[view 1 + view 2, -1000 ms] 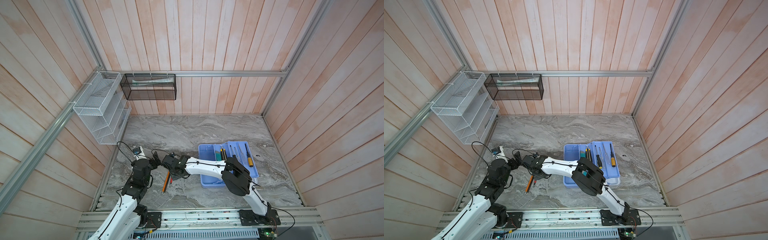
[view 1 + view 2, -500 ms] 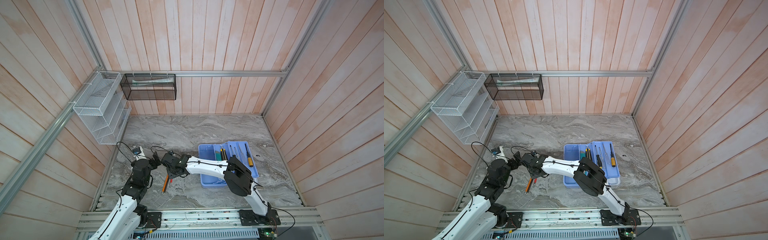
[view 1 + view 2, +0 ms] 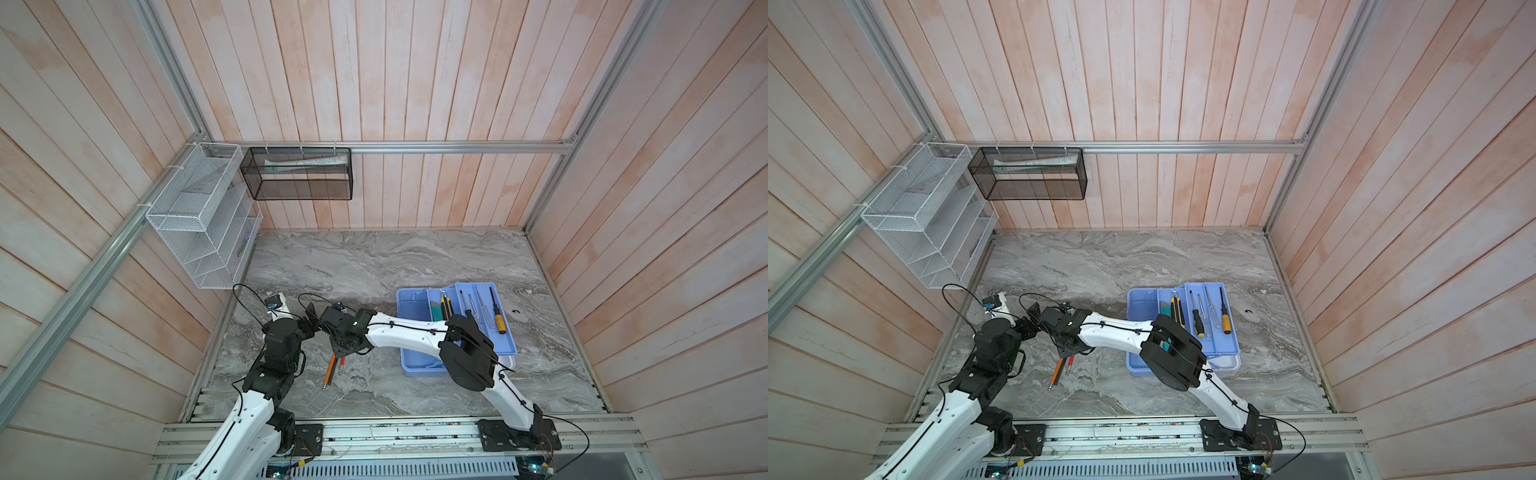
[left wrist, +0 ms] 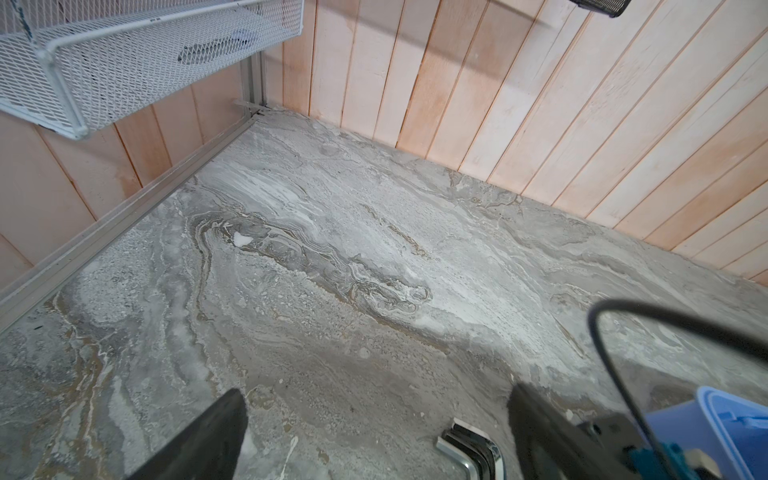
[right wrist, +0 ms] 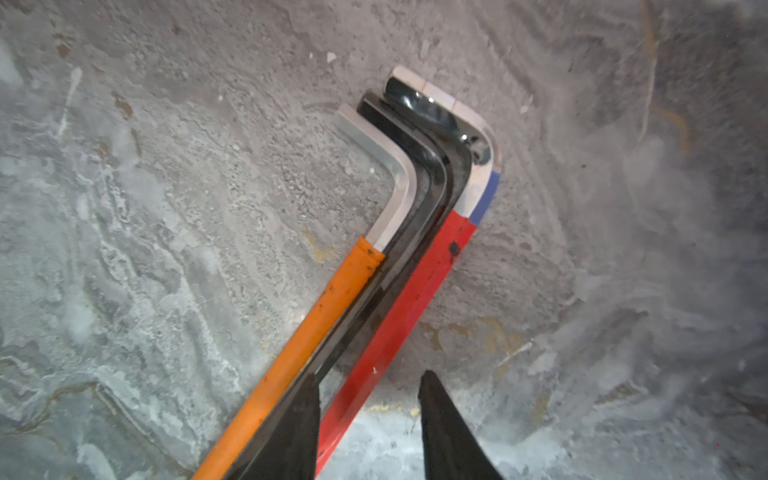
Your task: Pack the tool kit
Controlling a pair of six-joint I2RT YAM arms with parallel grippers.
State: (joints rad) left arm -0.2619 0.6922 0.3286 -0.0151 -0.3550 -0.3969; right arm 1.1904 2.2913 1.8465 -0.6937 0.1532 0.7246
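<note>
Our right hand [image 5: 369, 374], jaws part-open and empty, hangs over the hex keys [image 5: 434, 166], the red-sleeved one lying between its jaws; our wide-open left hand [image 4: 378, 390] sits just beside.

Two robot arms: left arm [image 3: 253, 409], right arm [image 3: 405, 334]. Two wire baskets on the walls: one white basket [image 3: 199, 216], one black basket [image 3: 299, 183], with one pale tube [image 3: 307, 165] inside. One blue case [image 3: 411, 307] on the table [image 3: 374, 257], with one blue tray [image 3: 509, 345] on top. In there, seven tools: one teal tool [image 3: 436, 311], two thin black-and-yellow tools [image 3: 446, 306], four screwdrivers [image 3: 500, 320] in a row. Beside the case, one small dark bit [image 3: 515, 310]. Three hex keys [image 5: 436, 166] loose on the table, counted by bent ends: one with orange sleeve [image 5: 311, 328], one with red sleeve [image 5: 407, 311], one dark. In both top views only two of them possible to tell apart.
</note>
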